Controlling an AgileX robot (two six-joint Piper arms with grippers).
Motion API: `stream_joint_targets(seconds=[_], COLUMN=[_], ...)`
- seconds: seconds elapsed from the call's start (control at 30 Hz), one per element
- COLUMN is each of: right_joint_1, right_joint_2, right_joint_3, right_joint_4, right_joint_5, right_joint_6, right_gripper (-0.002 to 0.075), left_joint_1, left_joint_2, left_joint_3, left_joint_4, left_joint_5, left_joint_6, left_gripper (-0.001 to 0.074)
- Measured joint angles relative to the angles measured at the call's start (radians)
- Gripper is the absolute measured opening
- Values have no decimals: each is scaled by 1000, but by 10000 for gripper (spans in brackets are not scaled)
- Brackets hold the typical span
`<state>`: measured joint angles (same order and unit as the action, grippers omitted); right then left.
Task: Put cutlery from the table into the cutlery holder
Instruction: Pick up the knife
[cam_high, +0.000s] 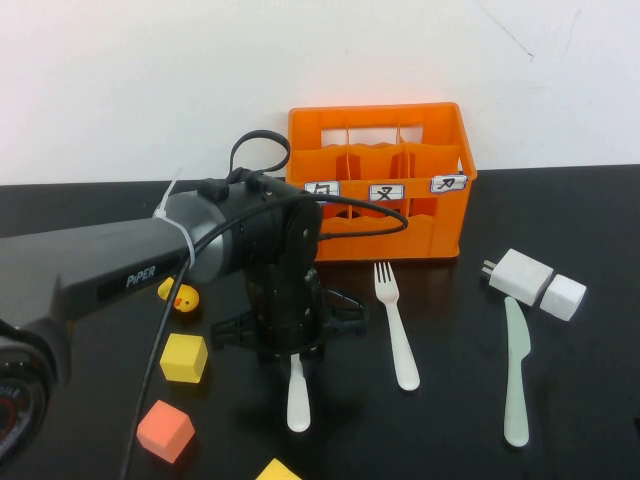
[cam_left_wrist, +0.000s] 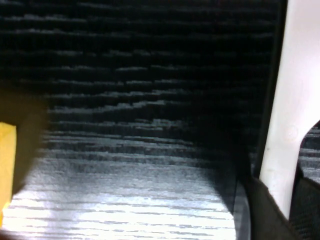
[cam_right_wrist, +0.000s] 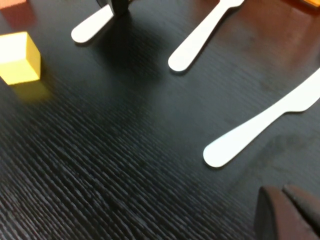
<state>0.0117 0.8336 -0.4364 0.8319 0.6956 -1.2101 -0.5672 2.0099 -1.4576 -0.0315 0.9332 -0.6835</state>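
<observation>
High view: my left gripper (cam_high: 297, 352) is down on the table (cam_high: 580, 400), jaws clamped on the white knife (cam_high: 298, 398); my right gripper (cam_right_wrist: 287, 212), off to the side, is clenched empty.

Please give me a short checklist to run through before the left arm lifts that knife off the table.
1. Left gripper down over the white knife: ok.
2. Fingers fully shut on the knife: ok.
3. Cutlery holder upright, slots open: ok.
4. Fork and greenish knife lie apart from the grasp: ok.
5. Right gripper shut, parked above the table: ok.
6. Yellow cube away from the knife: ok.
</observation>
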Motion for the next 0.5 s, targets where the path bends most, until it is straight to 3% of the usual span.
stream_joint_targets(seconds=[0.5], right_joint_1=[0], right_joint_2=[0], right_joint_3=[0], right_joint_4=[12], right_joint_5=[0], right_joint_6=[-12], right_gripper=[-2], left_joint_1=[0], left_joint_2=[-122], left_joint_3=[13], left_joint_4=[21], left_joint_5=[47], left_joint_6=[17], left_gripper=[111])
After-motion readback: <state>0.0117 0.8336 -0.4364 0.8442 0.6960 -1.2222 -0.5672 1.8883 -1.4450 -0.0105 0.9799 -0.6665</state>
